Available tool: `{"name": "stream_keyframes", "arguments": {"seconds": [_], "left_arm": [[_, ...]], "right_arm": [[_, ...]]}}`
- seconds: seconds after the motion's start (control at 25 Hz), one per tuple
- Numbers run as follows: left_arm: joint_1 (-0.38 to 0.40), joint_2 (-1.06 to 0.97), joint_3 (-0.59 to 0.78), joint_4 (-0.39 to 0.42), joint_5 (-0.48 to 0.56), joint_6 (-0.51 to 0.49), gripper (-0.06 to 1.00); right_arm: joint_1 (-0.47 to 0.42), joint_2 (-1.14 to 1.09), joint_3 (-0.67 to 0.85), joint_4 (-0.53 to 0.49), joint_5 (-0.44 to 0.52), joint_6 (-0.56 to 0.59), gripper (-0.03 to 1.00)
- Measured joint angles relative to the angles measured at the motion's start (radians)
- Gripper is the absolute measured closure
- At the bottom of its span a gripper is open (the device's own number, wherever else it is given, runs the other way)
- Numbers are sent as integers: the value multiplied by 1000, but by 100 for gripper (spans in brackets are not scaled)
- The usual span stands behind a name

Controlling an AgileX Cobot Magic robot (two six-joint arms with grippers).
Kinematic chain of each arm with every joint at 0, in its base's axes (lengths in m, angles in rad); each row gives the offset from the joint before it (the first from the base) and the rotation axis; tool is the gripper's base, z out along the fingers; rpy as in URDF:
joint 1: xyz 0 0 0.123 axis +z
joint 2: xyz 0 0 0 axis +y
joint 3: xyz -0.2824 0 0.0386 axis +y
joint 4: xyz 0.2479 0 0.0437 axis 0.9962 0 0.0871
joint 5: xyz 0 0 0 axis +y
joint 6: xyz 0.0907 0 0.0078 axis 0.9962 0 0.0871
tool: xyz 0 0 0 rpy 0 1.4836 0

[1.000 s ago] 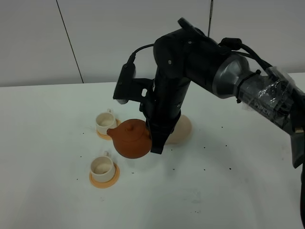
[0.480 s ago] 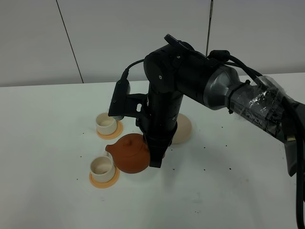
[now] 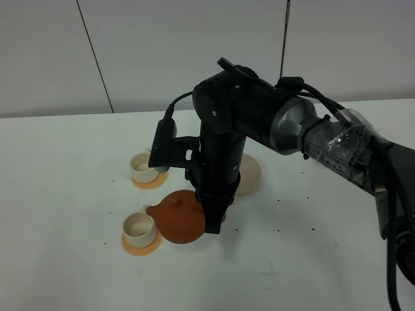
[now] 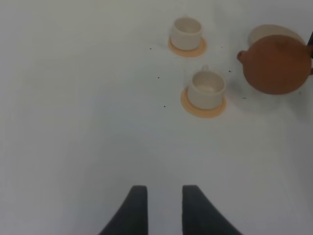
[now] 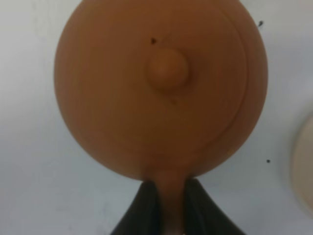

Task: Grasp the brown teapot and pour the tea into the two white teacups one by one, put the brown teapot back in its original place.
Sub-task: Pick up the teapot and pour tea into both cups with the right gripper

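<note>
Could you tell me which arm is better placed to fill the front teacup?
The right: right gripper holds the brown teapot by the handle, spout beside that teacup; left gripper hangs empty.

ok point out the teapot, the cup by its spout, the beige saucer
brown teapot (image 3: pixel 178 220), exterior high view, round body
cup by the spout (image 3: pixel 139 225), exterior high view, inside
beige saucer (image 3: pixel 250 176), exterior high view, bare right part

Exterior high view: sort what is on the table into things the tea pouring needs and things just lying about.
Needed: brown teapot, held by the right hand; near teacup; far teacup; beige saucer.
Lying about: orange coasters under the cups; empty left hand.
</note>
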Motion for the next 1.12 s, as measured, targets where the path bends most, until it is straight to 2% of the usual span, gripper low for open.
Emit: {"name": "stream_keyframes", "arguments": {"seconds": [0.4, 1.12], "left_arm": [[0, 0, 0, 0, 0, 0, 70], [0, 0, 0, 0, 0, 0, 70]], "right_arm": [[0, 11, 0, -4, -1, -18, 87], [0, 11, 0, -18, -68, -44, 87]]}}
